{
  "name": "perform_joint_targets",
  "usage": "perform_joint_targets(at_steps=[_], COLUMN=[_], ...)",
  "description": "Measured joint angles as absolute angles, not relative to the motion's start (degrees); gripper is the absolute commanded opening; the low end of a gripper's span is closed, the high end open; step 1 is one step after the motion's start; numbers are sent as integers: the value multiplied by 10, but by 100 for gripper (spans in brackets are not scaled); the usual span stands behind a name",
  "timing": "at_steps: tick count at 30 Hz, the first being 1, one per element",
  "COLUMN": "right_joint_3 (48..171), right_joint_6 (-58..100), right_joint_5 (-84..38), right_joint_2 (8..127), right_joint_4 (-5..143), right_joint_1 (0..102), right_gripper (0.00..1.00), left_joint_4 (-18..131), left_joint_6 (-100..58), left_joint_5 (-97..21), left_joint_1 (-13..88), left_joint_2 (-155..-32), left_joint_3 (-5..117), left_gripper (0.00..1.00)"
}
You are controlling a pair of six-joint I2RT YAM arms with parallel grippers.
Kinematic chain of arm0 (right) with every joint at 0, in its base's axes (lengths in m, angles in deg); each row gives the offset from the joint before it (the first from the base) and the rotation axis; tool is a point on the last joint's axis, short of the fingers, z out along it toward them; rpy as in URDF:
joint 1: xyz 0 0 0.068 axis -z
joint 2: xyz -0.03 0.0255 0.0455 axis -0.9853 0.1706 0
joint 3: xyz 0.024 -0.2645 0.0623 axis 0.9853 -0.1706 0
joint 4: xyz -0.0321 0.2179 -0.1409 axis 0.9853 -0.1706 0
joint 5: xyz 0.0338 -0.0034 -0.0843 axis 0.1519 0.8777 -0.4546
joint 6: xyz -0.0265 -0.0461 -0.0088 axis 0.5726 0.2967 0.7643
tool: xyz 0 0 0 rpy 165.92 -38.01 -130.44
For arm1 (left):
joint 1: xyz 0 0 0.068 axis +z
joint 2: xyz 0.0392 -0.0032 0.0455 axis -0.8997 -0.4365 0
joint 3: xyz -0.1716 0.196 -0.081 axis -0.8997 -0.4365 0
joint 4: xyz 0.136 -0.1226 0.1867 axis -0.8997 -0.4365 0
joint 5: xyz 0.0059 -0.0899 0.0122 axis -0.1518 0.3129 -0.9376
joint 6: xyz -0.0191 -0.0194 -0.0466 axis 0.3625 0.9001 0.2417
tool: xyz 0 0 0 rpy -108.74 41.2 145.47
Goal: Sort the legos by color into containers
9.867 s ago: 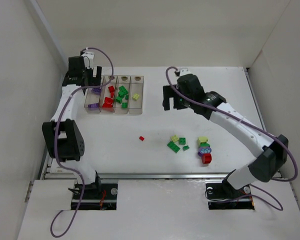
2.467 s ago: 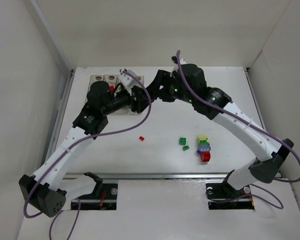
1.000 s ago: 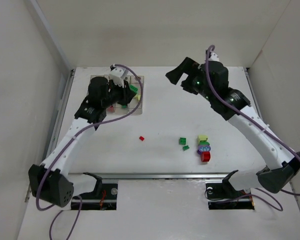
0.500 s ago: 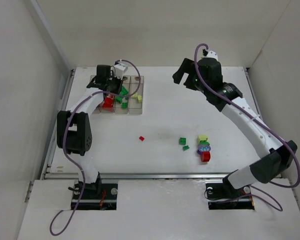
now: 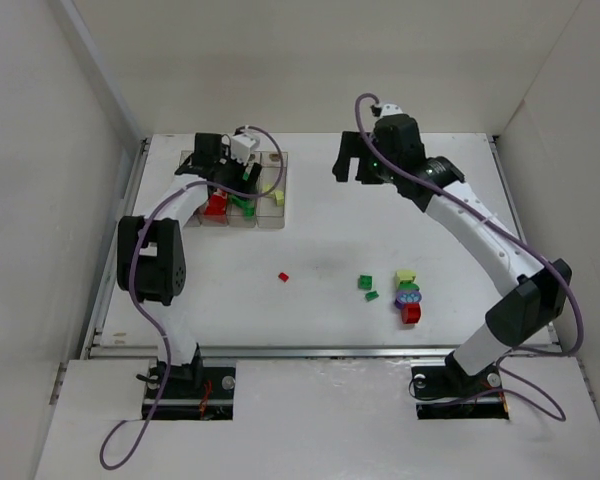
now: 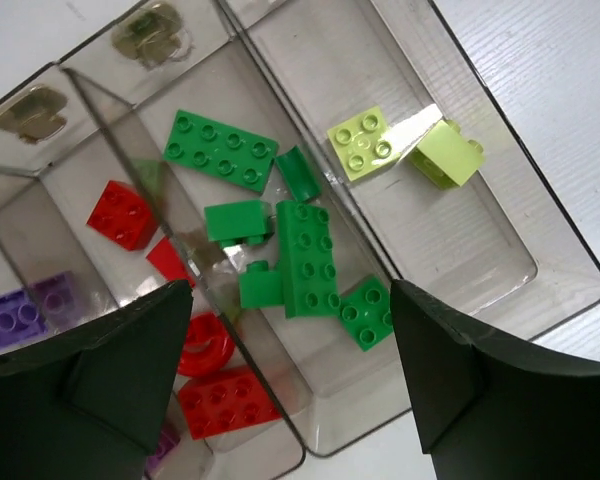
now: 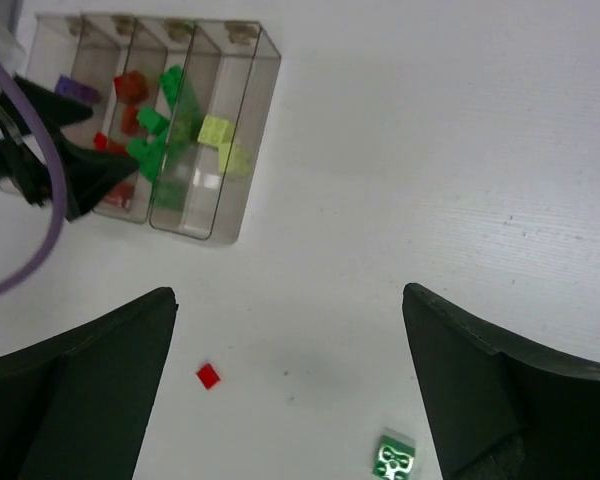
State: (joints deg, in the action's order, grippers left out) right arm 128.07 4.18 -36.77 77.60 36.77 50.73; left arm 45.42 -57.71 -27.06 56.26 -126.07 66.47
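**Left tool open over the bins, loose bricks waiting on the desk**

The white desk (image 5: pixel 380 220) carries everything. At its far left I see the row of four joined clear plastic bins (image 6: pixel 540 260). My left tool (image 6: pixel 290 400) hangs over the third bin, jaws apart with nothing between them. My right tool (image 7: pixel 290 400) hovers over the far middle of the desk, jaws wide apart and empty.

The bins hold, from left to right, purple bricks (image 6: pixel 15 315), red bricks (image 6: pixel 120 215), green bricks (image 6: pixel 220 150) and pale yellow bricks (image 6: pixel 362 143).

The unsorted pieces lie well apart from the bins. A tiny red brick (image 5: pixel 283 276) sits alone mid-desk. Near the right arm there is a cluster of two small green bricks (image 5: pixel 365 283), a pale yellow brick (image 5: pixel 406 276), a purple-and-green stack (image 5: pixel 408 296) and a red piece (image 5: pixel 411 315).

I judge this to be the gap between a drop-off and the next pick. The next move calls for lowering an empty tool squarely over one loose piece. The lone red brick looks easiest, since the clustered pieces sit close enough to be nudged.
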Motion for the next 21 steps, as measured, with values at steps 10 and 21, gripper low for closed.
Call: perform_joint_targets(at_steps=[10,21], right_joint_3=[1268,1321], right_joint_6=[218,266], right_joint_5=[-355,-312], right_joint_2=[910,1104], right_joint_4=[364,313], right_joint_1=[299,262], right_gripper=[96,60], left_joint_4=[464,472], left_joint_6=[-491,-434], left_joint_5=[-306,-379], left_joint_1=[672,682], left_joint_2=[-1015,-841], left_joint_3=[587,433], left_gripper=[78,78])
